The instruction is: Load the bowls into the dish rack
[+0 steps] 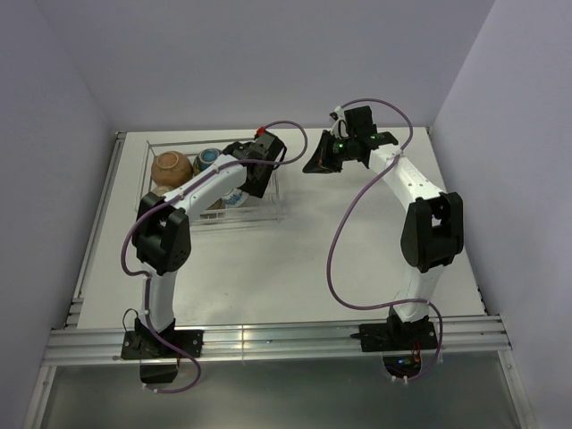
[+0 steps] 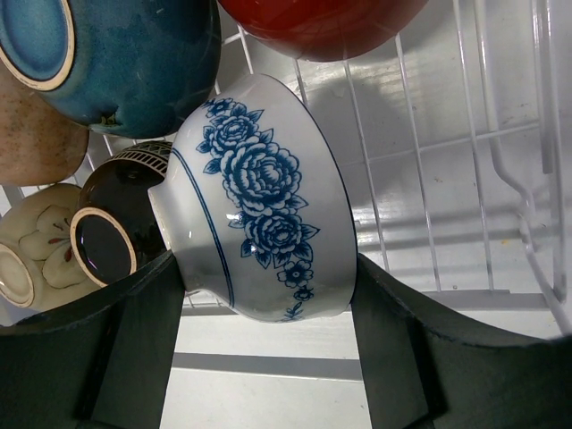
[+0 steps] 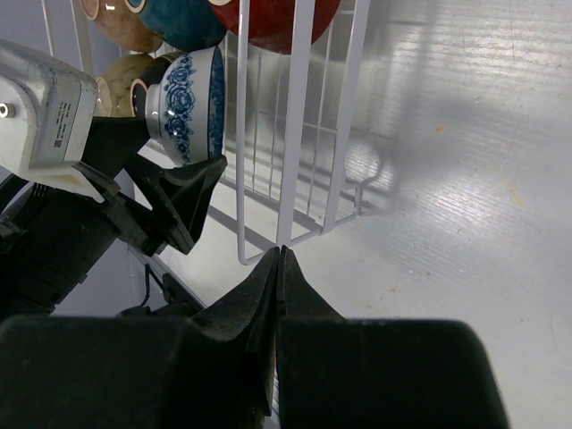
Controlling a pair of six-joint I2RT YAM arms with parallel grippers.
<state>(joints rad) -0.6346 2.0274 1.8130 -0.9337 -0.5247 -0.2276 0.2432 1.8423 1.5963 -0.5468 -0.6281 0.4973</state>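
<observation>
My left gripper (image 2: 265,264) is shut on the blue-and-white patterned bowl (image 2: 259,188), which it holds on its side inside the white wire dish rack (image 2: 429,179), over the grid bottom. Around it in the rack lie a blue glazed bowl (image 2: 116,63), a red bowl (image 2: 322,22), a tan bowl (image 2: 27,134), a black bowl (image 2: 116,223) and a cream flowered bowl (image 2: 27,250). My right gripper (image 3: 281,252) is shut and empty, just outside the rack's right corner (image 3: 295,134). From above, the rack (image 1: 277,210) is at the back left.
The left arm (image 1: 192,192) stretches across the rack from the near left. The right arm (image 1: 411,183) bends over the table's right side. Walls close in the table at the back and on both sides.
</observation>
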